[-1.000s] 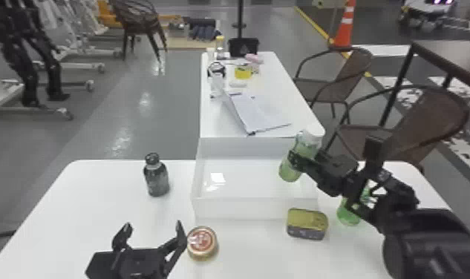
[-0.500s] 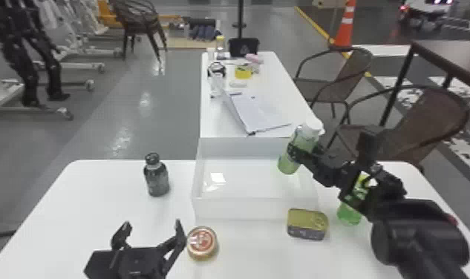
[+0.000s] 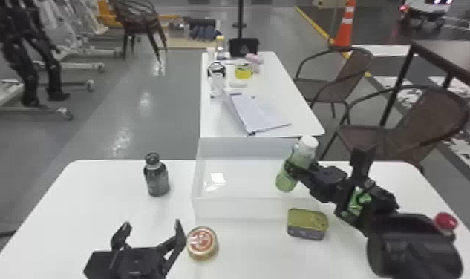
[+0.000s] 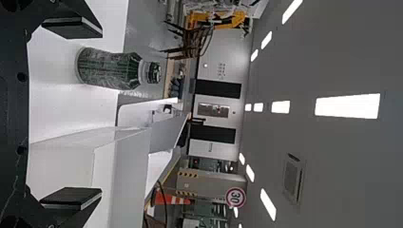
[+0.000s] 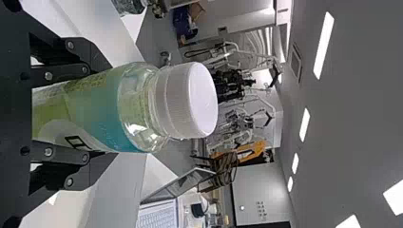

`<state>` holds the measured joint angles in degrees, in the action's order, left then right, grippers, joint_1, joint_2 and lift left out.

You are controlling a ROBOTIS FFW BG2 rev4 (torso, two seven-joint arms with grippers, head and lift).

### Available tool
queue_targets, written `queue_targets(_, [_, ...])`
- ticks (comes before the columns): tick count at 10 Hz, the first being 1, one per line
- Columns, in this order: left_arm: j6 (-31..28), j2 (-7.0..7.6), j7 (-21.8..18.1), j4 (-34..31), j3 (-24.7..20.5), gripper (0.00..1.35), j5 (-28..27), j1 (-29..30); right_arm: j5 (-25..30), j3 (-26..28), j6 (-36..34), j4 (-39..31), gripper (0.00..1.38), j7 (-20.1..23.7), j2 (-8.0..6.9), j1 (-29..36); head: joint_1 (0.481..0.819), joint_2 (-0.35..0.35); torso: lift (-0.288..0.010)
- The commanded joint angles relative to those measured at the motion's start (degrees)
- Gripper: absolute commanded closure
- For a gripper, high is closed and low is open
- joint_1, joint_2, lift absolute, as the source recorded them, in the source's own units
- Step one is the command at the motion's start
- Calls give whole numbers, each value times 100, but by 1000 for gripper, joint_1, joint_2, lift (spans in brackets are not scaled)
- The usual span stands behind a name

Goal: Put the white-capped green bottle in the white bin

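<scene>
Our right end effector (image 3: 297, 170) pinches the green bottle (image 3: 286, 182) over the white bin (image 3: 245, 209); our left end effector (image 3: 152, 224), spread, sits nearer us.

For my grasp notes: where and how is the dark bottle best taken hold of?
Probably mid-body, level from the near side with the left tool, one finger on each flank: the dark bottle stands upright, its round body broader than its neck.
</scene>
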<state>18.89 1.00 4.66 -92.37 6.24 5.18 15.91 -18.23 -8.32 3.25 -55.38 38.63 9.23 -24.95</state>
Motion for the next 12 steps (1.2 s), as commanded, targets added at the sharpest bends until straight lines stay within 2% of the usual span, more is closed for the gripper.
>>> queue_targets(1, [0, 5, 0, 0, 0, 125, 0, 0, 21, -12, 0, 27, 768, -4, 0, -9, 549, 0, -100])
queue_targets(2, [0, 5, 0, 9, 0, 125, 0, -9, 21, -12, 9, 18, 542, -13, 0, -18, 549, 0, -100])
queue_targets(3, [9, 5, 0, 9, 0, 125, 0, -9, 30, -12, 18, 18, 383, -13, 0, -18, 549, 0, -100])
queue_targets(4, [9, 5, 0, 9, 0, 125, 0, -9, 21, -12, 36, 18, 283, -22, 0, -9, 549, 0, -100])
queue_targets(5, [9, 5, 0, 9, 0, 125, 0, -9, 13, -12, 44, 18, 237, -31, 0, -9, 549, 0, -100])
queue_targets(8, [18, 5, 0, 9, 0, 125, 0, 0, -93, -3, 97, -201, 228, -22, 17, 149, 549, 0, -100])
queue_targets(10, [53, -4, 0, 9, 0, 125, -26, -9, -269, 23, -35, -1063, 228, -31, 105, 738, 549, 0, -100])
queue_targets(12, [62, -30, 0, 17, -18, 125, -17, -9, -93, 243, -316, -2557, 228, -329, 123, 1669, 549, 0, -100])
